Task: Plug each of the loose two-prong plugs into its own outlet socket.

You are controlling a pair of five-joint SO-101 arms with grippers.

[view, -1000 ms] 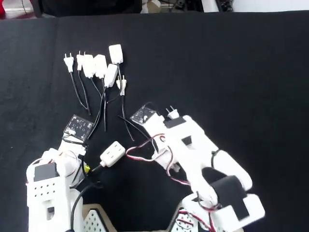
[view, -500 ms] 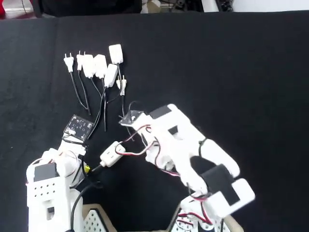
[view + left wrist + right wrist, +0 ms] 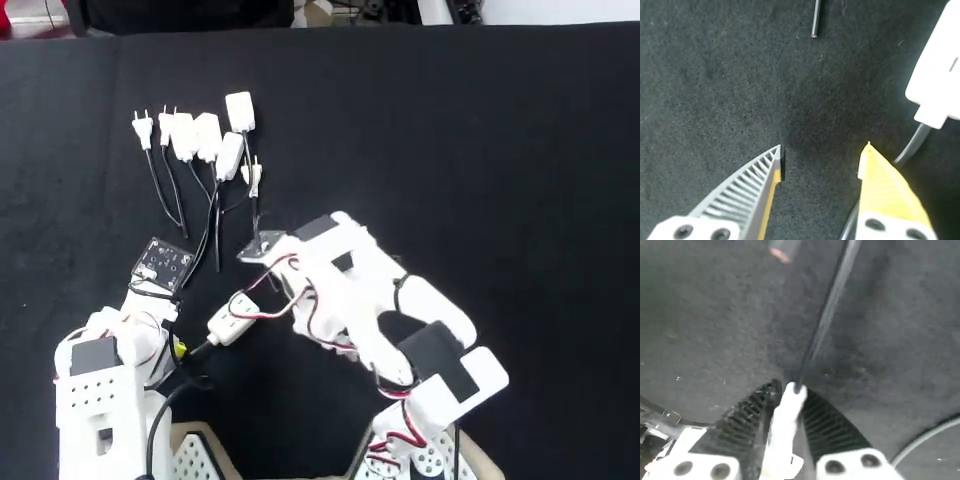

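Left arm [image 3: 100,385]: white printed shells, one black motor block, a panel of small round holes near the base, a black cable alongside and a dark square camera board [image 3: 165,262] at the wrist. Its left hand [image 3: 823,150] has two ribbed triangular fingers, a pale grey finger [image 3: 747,192] with a yellow edge strip and a solid yellow finger [image 3: 885,187], both with round screw holes at the root. Right arm [image 3: 400,320]: white shells with black motor blocks and loose red, white and black wires [image 3: 312,318] looped along the links; its right hand [image 3: 790,390] has black ribbed fingers [image 3: 832,427] on white roots with round screw holes.
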